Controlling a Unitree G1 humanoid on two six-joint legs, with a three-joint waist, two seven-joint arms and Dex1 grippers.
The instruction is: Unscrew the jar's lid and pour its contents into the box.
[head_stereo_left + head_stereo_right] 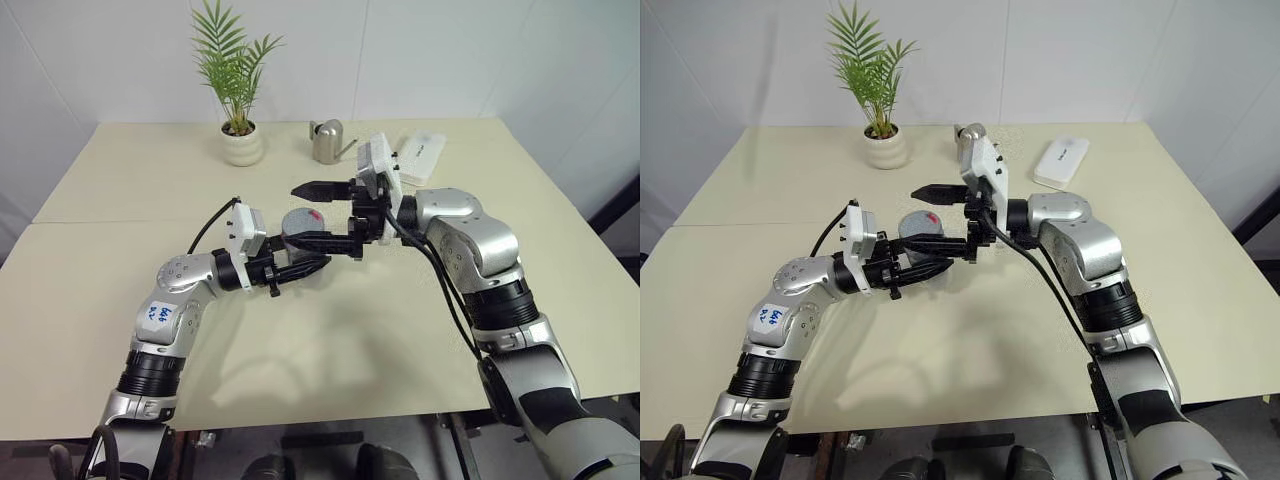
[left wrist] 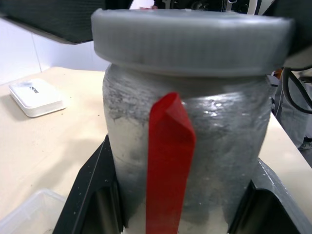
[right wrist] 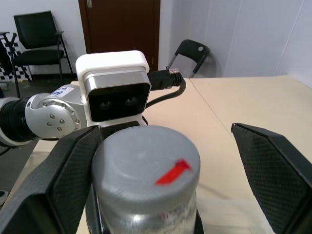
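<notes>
One silvery-grey translucent cylindrical jar, one grey round screw lid, one potted green palm, one shiny steel watering can, one white oblong flat case, two black two-fingered grippers: left, right.

Left gripper clamped — right gripper spread wide.

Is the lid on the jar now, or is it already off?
On. The grey lid sits flat on top of the jar, which the left claw holds upright.

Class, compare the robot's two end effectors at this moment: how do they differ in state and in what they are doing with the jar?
The left end effector is shut on the jar, gripping its body; the right end effector stands open, its fingers either side of the lid. The left points sideways to the right, the right sideways to the left. Both have two black fingers.
</notes>
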